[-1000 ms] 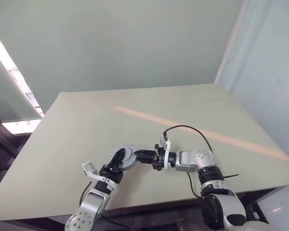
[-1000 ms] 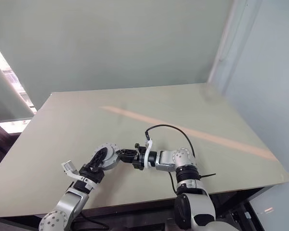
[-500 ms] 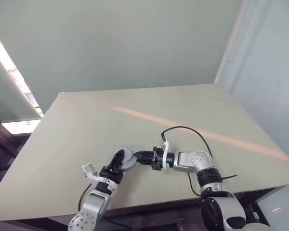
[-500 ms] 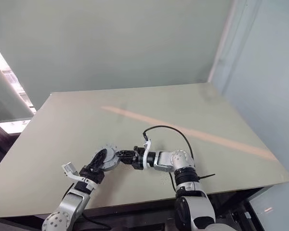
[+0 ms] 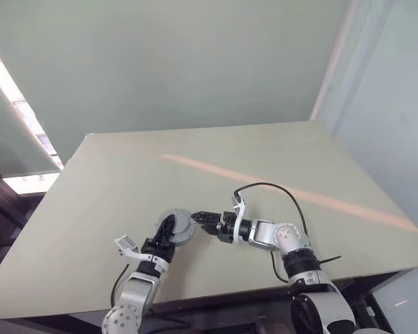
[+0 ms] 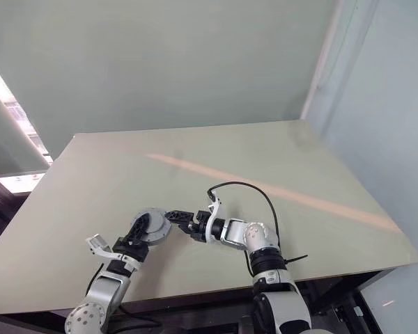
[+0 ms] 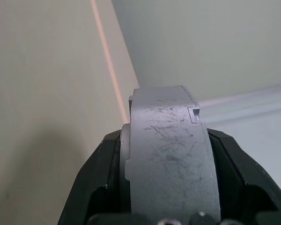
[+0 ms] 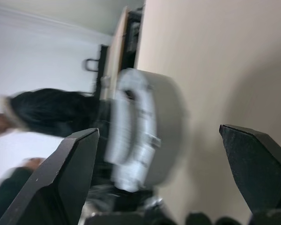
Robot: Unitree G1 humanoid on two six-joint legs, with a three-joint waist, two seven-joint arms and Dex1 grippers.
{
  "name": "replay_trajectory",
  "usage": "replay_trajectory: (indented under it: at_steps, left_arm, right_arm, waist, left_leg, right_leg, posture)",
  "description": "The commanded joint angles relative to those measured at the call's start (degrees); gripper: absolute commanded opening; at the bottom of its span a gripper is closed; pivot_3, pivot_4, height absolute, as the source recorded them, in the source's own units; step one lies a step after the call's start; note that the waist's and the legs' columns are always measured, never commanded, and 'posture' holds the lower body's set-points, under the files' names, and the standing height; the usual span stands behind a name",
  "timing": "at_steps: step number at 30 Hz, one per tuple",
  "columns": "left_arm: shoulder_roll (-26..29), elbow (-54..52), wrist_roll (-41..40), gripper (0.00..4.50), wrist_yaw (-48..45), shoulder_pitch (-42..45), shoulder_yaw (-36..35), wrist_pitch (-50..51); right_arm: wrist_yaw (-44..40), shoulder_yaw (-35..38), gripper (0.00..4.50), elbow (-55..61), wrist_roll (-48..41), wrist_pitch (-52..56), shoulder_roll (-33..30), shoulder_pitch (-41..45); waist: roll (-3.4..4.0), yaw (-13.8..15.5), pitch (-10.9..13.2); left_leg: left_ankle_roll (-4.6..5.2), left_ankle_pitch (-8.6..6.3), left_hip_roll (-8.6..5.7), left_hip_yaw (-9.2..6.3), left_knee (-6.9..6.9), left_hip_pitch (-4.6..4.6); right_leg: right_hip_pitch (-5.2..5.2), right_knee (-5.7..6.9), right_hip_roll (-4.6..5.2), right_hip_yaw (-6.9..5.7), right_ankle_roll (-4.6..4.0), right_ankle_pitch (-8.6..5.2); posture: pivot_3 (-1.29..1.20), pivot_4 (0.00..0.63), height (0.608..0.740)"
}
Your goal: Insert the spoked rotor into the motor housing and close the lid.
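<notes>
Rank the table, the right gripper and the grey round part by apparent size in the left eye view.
1. the table, by far the largest.
2-3. the right gripper and the grey round part: they look nearly alike, side by side, so no ranking.

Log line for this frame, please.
left gripper: shut on grey round motor assembly | right gripper: open, beside it | table

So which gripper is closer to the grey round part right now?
The left gripper: its fingers clamp the grey round part by its edges. The right gripper is open and faces the part with a gap.
</notes>
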State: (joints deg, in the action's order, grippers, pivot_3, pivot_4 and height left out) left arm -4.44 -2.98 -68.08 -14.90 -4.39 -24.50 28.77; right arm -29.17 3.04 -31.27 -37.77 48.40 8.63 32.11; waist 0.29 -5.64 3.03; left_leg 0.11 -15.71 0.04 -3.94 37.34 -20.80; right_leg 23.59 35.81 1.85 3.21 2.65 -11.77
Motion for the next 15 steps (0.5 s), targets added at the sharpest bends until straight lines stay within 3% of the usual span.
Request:
replay_trajectory:
  at_steps: [1,7,15]
  left_arm:
    - [0.4,-1.2,4.1,2.05,-1.7,3.3,-1.9,-7.9]
    - [4.4,3.7,15.3,2.05,-0.9,6.8,-3.4,-18.1]
    - [8.4,11.7,22.5,2.05,0.5,10.3,-4.3,-22.1]
  right_arm:
    - [-5.0,-6.5,4.5,4.2,7.0,-12.1,1.2,-1.2]
    - [-13.8,-16.5,4.5,11.2,16.0,-24.7,-3.7,-5.1]
    - [-20.2,-22.4,4.5,12.1,24.2,-43.3,-7.3,-8.3]
  waist:
    - [-0.01,0.0,0.0]
    - [-0.12,0.2,-0.1]
    - [-0.48,0.4,-0.2]
  left_leg:
    - [0.0,0.0,0.0,0.0,0.0,0.0]
    - [-0.02,0.01,-0.05,-0.02,0.1,0.0]
    - [-0.03,0.0,-0.09,-0.07,0.22,0.01]
  right_leg:
    - [0.0,0.0,0.0,0.0,0.0,0.0]
    - [-0.08,-0.01,0.0,0.04,0.01,0.01]
    - [-0.15,0.02,0.0,0.07,0.05,0.04]
  posture:
    - [0.0,0.0,0.74]
    - [0.0,0.0,0.74]
    - [0.0,0.0,0.74]
